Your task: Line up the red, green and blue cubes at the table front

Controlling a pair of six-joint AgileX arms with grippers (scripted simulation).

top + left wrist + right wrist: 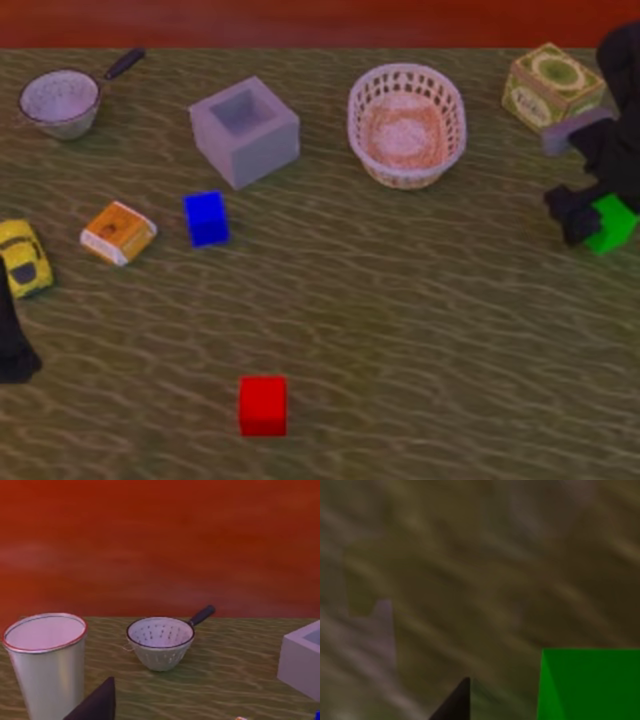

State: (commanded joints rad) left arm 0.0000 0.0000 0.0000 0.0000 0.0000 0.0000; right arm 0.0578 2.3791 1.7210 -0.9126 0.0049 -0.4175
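At the front edge, red cube point(263, 405): flat on the table point(420, 340), left of centre, well apart from everything else.
Left edge, left gripper point(14, 345): parked at the table's left side beside a yellow toy car point(22, 258); whether its fingers are spread or pressed together cannot be told.
Middle band, blue cube point(206, 218): flat on the table, left of centre, near an orange-and-white box point(118, 233) on its left and just in front of the grey hollow block point(244, 130).
Right edge, green cube point(612, 223): at the table's right side, touching the right gripper point(590, 222); the wrist view shows the cube point(590, 684) large beside one dark fingertip point(454, 702).
Right gripper state: at the green cube; whether the fingers pinch the cube or stand spread around it cannot be told.
Rear row, left: a white colander point(60, 99) with a dark handle; the left wrist view also shows a metal cup point(47, 662) near it.
Rear row, centre: a white wicker basket point(406, 124), right of the grey hollow block.
Rear row, right: a green-and-cream carton point(553, 84), just beside the right arm.
Far edge: a red-brown band point(300, 22).
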